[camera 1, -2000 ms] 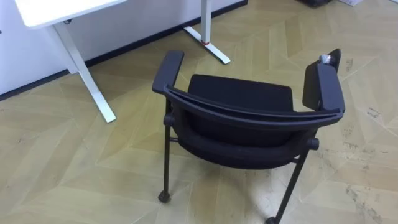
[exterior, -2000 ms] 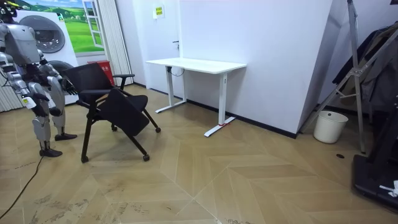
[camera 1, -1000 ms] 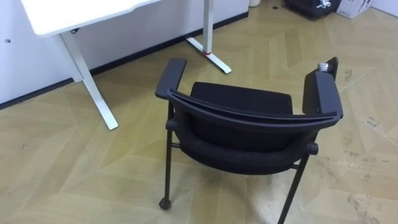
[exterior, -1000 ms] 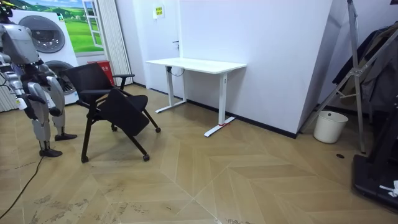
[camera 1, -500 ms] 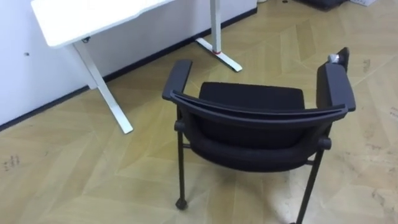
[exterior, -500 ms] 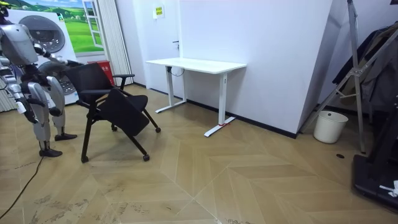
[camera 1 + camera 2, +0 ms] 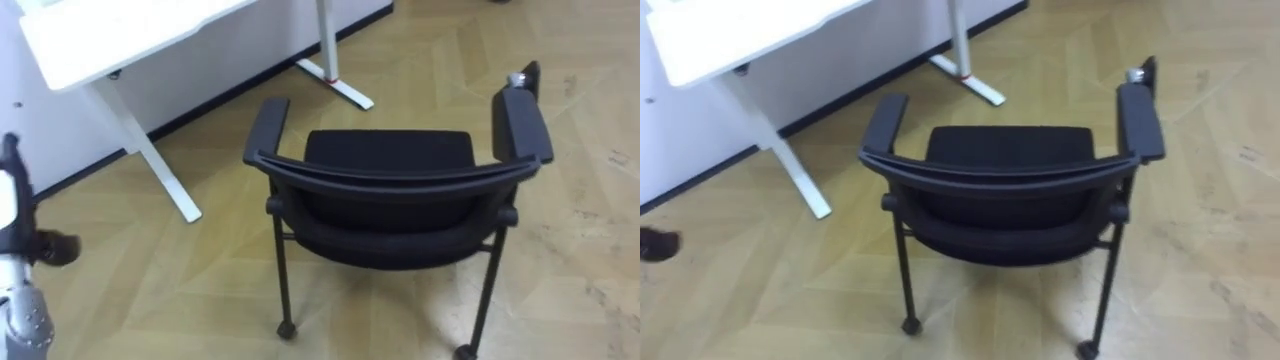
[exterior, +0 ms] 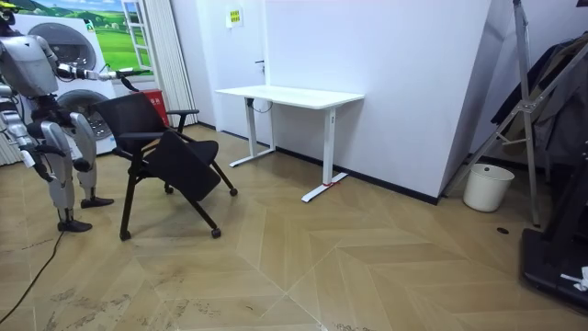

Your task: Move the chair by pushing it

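Room view: left hand point(image 8: 129, 74) held up near chair point(image 8: 154, 138) backrest, not touching; can't tell whether it's open or closed.

Silver-grey limbs, darker joints — the left hand point(image 7: 58, 248) seemingly black.

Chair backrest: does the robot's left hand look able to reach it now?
Probably yes: the left hand hovers off to the left of the chair's backrest, and nothing stands between them.
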